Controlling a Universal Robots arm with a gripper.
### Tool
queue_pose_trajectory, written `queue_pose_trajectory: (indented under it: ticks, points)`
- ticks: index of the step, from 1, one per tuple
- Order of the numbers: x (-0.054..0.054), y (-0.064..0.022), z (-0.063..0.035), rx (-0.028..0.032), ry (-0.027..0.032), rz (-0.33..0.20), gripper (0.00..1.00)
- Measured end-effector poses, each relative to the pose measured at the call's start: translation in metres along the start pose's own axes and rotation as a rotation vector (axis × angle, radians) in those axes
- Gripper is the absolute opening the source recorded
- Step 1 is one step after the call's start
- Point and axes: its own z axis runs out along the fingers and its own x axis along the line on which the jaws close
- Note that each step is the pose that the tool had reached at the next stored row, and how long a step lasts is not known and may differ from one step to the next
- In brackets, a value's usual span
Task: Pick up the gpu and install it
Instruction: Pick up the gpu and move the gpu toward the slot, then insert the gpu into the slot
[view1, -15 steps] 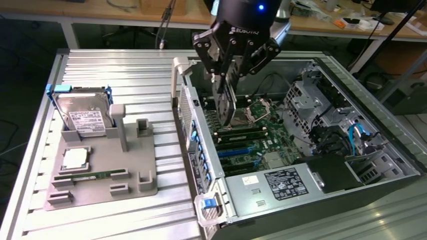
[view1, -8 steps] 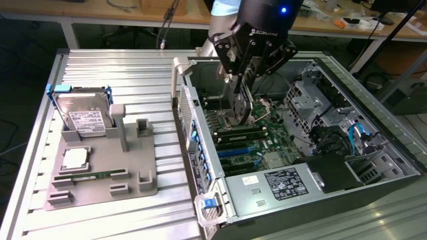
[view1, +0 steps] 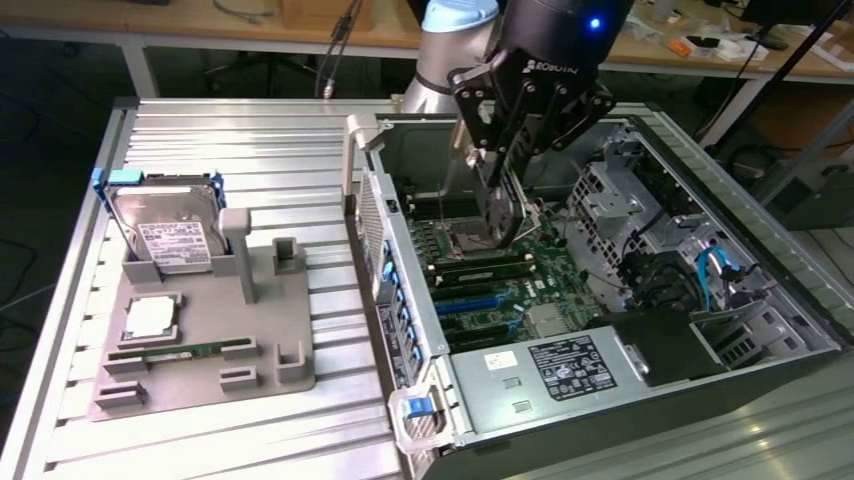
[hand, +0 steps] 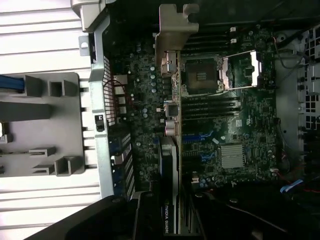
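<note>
Dark gpu (hand: 168, 165) (silvery bracket), green motherboard (view1: 547, 290), silver hard drive (view1: 171, 235) in blue frame (view1: 123, 177).

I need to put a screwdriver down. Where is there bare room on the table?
Bare ribbed table lies beyond the grey holder, with another strip nearer the camera. Crowded: the holder's slots, and the open computer case, where the gripper holds the graphics card.
</note>
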Motion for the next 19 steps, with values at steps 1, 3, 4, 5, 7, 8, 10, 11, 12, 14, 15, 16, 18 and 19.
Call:
queue_pose_trajectory:
  ticks: [1, 3, 4, 5, 7, 8, 10, 11, 12, 14, 15, 16, 18, 19]
  points:
    - [-0.002, -0.0001, 0.0000, -0.0001, 0.0000, 0.000, 0.27]
    - [-0.007, -0.0005, 0.0000, 0.0000, 0.0000, 0.000, 0.27]
    - [-0.008, -0.0007, 0.0001, -0.0001, 0.0000, 0.000, 0.27]
    - [-0.011, -0.0010, 0.0001, -0.0001, 0.0000, 0.000, 0.27]
    - [-0.019, -0.0017, 0.0001, 0.0000, 0.0000, 0.000, 0.27]
    - [-0.023, -0.0020, 0.0001, 0.0000, 0.0000, 0.000, 0.27]
    - [-0.031, -0.0030, 0.0002, 0.0000, -0.0001, 0.000, 0.27]
    - [-0.035, -0.0032, 0.0003, -0.0001, 0.0000, 0.000, 0.27]
    - [-0.035, -0.0032, 0.0003, -0.0001, 0.0000, 0.000, 0.27]
    - [-0.035, -0.0032, 0.0003, 0.0000, 0.0000, 0.000, 0.27]
    - [-0.035, -0.0032, 0.0003, 0.0000, 0.0000, 0.000, 0.27]
    - [-0.035, -0.0032, 0.0003, 0.0000, 0.0000, 0.000, 0.27]
    - [-0.035, -0.0032, 0.0003, 0.0000, 0.0000, 0.000, 0.27]
    - [-0.035, -0.0032, 0.0003, -0.0001, 0.0000, 0.000, 0.27]
